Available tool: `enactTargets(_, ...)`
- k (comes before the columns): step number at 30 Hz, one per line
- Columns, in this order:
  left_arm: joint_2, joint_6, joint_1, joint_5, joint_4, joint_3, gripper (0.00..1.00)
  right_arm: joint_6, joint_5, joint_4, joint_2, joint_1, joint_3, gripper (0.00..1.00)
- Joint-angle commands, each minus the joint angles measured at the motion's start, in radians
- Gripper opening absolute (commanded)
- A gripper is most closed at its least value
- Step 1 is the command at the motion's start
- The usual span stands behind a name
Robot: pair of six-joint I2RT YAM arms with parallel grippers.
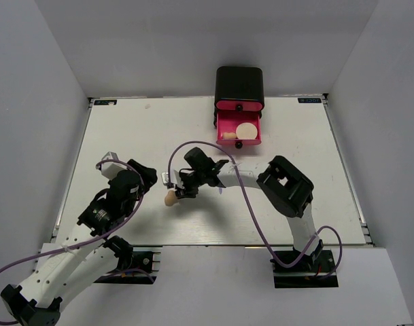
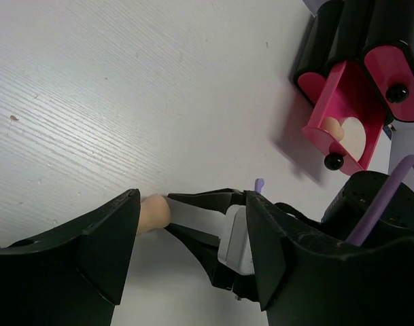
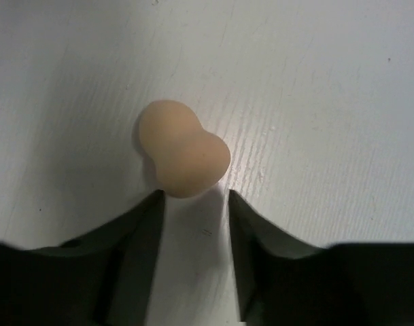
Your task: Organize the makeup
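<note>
A peach gourd-shaped sponge (image 1: 170, 198) lies on the white table; it also shows in the right wrist view (image 3: 183, 149) and the left wrist view (image 2: 153, 212). My right gripper (image 1: 179, 191) (image 3: 193, 200) is open, with its fingertips on either side of the sponge's near end and not closed on it. My left gripper (image 1: 147, 176) (image 2: 193, 195) is open and empty, just left of the sponge. A second peach sponge (image 1: 227, 136) and the round cream puff (image 1: 247, 130) lie in the open pink drawer (image 1: 238, 142). A thin purple stick (image 2: 259, 184) peeks out behind the right gripper. The palettes are out of view.
The black box (image 1: 239, 87) with pink drawers stands at the back centre, its lower drawer pulled out toward the arms. The right arm's purple cable (image 1: 244, 197) loops over the table. Grey walls close the table on three sides.
</note>
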Motion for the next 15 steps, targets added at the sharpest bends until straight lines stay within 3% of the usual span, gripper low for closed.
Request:
enactTargets(1,-0.001,-0.014,0.002,-0.024,-0.021,0.003,0.73,0.007,-0.002,0.014,0.016,0.01,0.037,0.42)
enactTargets(4,-0.006,-0.019,0.002,-0.027,-0.028,0.003,0.73,0.024,-0.015,0.02,0.01,0.007,0.041,0.22)
enactTargets(7,-0.006,-0.026,0.002,-0.027,-0.028,0.0,0.73,0.039,-0.034,0.017,-0.008,0.004,0.048,0.09)
enactTargets(15,-0.006,-0.029,0.002,-0.023,-0.026,0.0,0.73,0.085,-0.018,0.02,-0.083,-0.007,0.022,0.0)
